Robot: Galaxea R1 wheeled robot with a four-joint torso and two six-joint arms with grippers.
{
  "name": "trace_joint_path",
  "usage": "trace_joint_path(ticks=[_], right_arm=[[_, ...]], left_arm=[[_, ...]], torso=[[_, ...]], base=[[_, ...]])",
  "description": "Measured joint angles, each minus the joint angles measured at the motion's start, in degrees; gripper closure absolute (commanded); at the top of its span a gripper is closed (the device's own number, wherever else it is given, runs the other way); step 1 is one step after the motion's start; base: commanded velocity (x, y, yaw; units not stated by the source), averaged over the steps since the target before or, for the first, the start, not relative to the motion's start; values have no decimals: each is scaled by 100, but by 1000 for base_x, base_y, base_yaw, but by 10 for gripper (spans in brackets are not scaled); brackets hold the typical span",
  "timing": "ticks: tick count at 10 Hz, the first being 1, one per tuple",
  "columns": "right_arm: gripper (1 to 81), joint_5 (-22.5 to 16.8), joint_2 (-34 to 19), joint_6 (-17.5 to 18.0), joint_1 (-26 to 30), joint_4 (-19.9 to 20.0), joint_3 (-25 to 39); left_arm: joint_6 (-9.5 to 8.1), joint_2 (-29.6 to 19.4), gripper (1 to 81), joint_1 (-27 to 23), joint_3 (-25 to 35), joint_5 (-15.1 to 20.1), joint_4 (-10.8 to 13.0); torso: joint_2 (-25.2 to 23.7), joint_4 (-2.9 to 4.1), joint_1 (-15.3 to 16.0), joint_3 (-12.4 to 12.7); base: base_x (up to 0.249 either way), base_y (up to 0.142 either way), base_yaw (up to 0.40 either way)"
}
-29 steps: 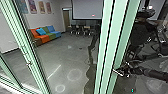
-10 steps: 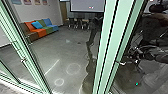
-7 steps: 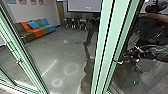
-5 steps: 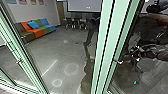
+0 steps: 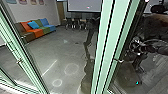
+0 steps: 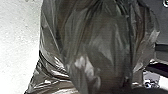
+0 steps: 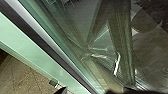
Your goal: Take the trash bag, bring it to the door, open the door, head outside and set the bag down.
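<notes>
Dark shapes (image 5: 140, 48) have shifted in the glass (image 5: 152, 77) (trash bag (image 6: 100, 37) all creased).

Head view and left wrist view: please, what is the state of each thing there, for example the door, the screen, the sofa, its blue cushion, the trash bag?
Green-framed door: cannot tell if open or shut.
Screen: lowered.
Sofa: unoccupied.
Blue cushion: leaning back.
Trash bag: creased; cannot tell if tied.
</notes>
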Motion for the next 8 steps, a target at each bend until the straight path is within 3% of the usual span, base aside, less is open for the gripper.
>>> trace_joint_path(ticks=[3,4,6,8], right_arm=[[10,-185,-55,-389,269,-85,-67],[10,-179,-107,-430,358,-107,-69],[10,-188,-230,-516,430,-129,-78],[10,-254,-357,-533,441,-315,-133]], left_arm=[[0,2,811,-5,0,-6,-51],[0,4,811,12,0,-20,-57],[0,30,811,30,0,21,-71],[0,48,811,-16,0,-4,-71]], torso=[[2,-5,0,78],[2,-48,-2,101],[2,-219,0,158],[0,-249,-4,177]], base=[[0,0,0],[0,0,0],[0,0,0],[0,0,0]])
